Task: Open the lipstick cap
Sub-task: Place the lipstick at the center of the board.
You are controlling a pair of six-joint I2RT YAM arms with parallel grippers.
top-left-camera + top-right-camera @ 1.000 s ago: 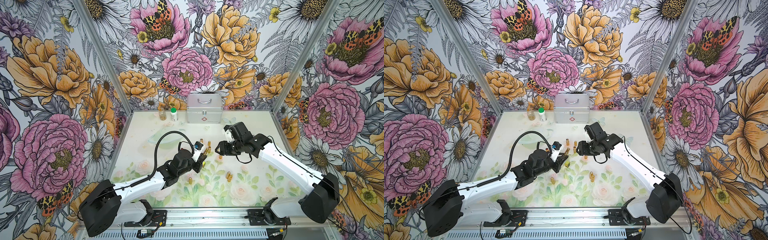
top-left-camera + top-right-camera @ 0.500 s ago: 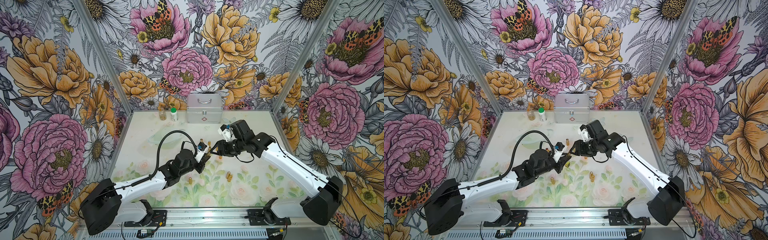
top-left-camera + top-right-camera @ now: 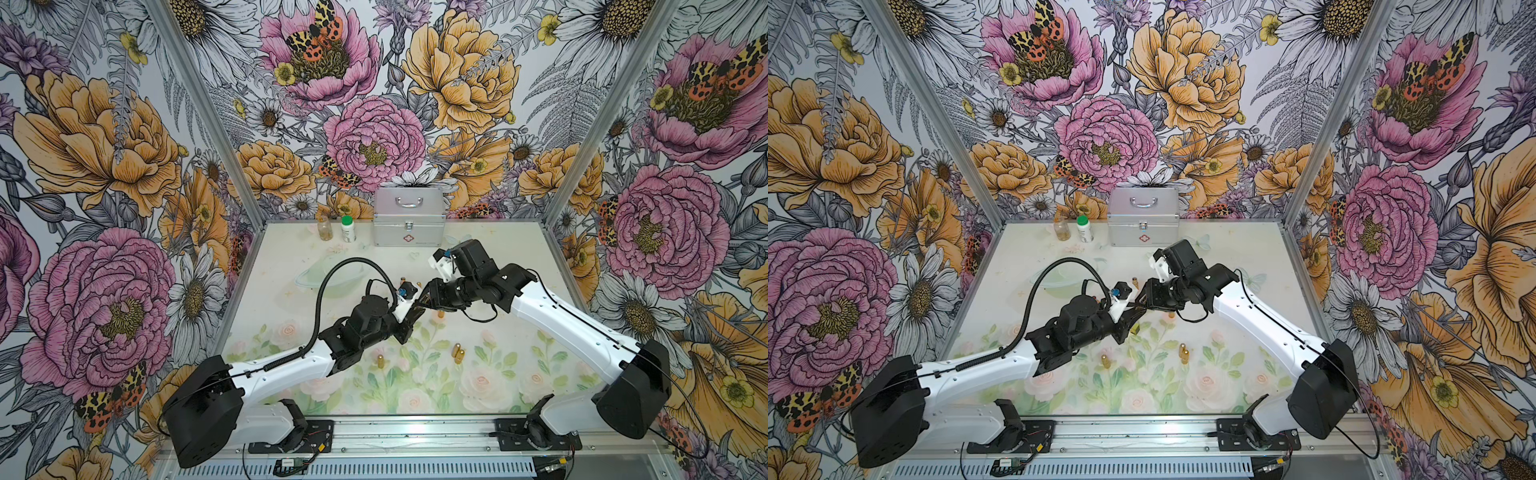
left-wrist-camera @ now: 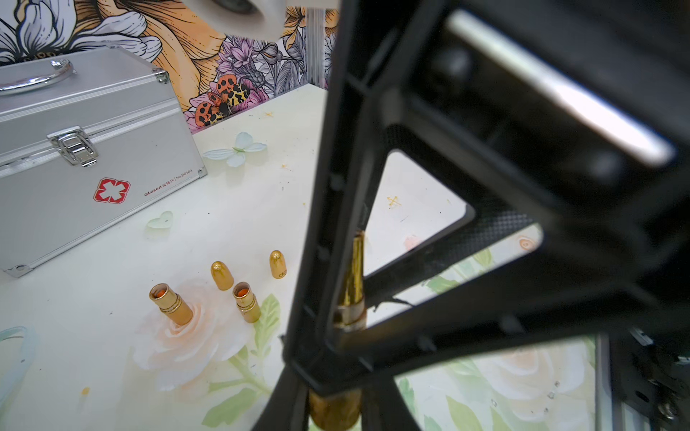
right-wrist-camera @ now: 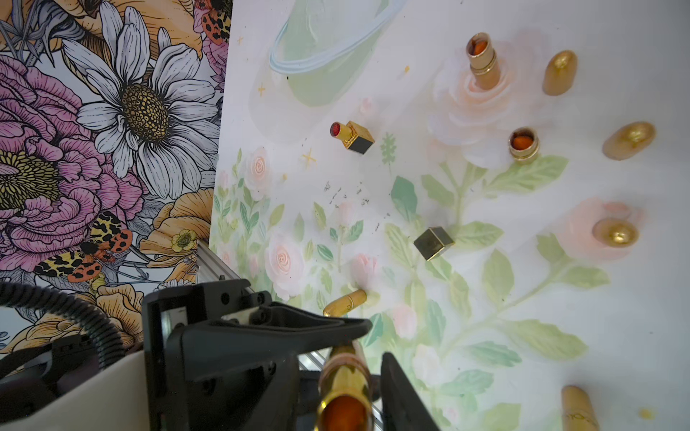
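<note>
Gold lipstick (image 4: 353, 276); silver case (image 3: 409, 220), red cross (image 4: 111, 190); table (image 3: 498, 257) in pale pink-and-green floral print.

Glossy gold lipstick (image 4: 354, 268); brushed-metal case (image 4: 93, 209)

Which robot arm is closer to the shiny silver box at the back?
Right. The right arm bends just in front of the silver box; the left arm sits farther toward the front.

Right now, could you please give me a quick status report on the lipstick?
Left gripper shut on gold lipstick, base end. Right gripper around its cap, grip unclear; cap looks on. Opened lipsticks, loose caps stand apart from it.
</note>
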